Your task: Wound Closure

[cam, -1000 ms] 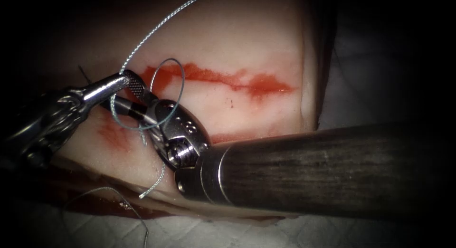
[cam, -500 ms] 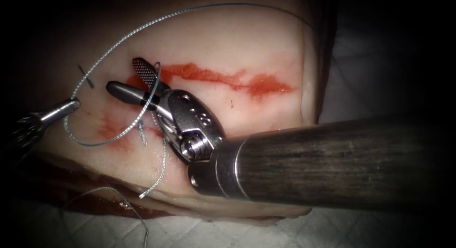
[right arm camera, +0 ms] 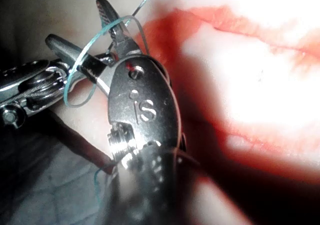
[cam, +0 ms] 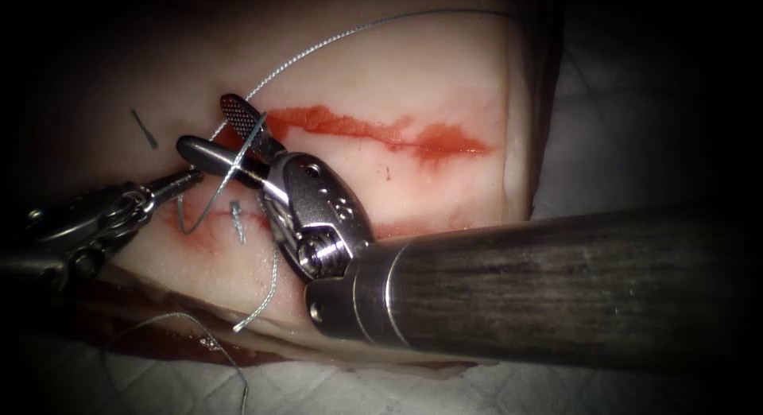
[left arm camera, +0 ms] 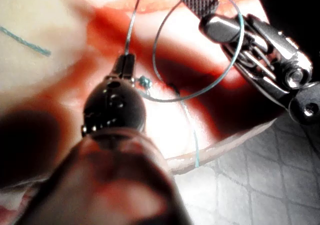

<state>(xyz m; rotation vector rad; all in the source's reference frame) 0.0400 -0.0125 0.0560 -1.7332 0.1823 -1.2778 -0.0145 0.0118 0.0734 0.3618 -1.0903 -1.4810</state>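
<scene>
Thread (cam: pixel 334 40): we see it arch from the tissue's far right edge down to the left end of the cut, where a loop of it lies around the right end effector's parted jaws.
Left end effector (cam: pixel 191 176): closed on the thread just left of the loop, on the left side of the cut's end; half a second ago it sat further out to the left.
Right end effector (cam: pixel 213 129): jaws apart and holding nothing, pointing left over the cut's left end, with the loop draped across them.
Cut (cam: pixel 373 133): its long axis runs left to right across the tissue (cam: pixel 445 73), with red fluid (cam: pixel 433 141) along it.
Needle: we cannot make it out.
Short thread tail (cam: pixel 236 223): stands up from the tissue between the two end effectors, near both; we judge the left one slightly nearer.
Room: open tissue lies above the cut; the right shaft crowds the near side, and the tissue's near edge is close below.
Loose thread end (cam: pixel 258 304): hangs over that near edge toward the surface (cam: pixel 334 387).
</scene>
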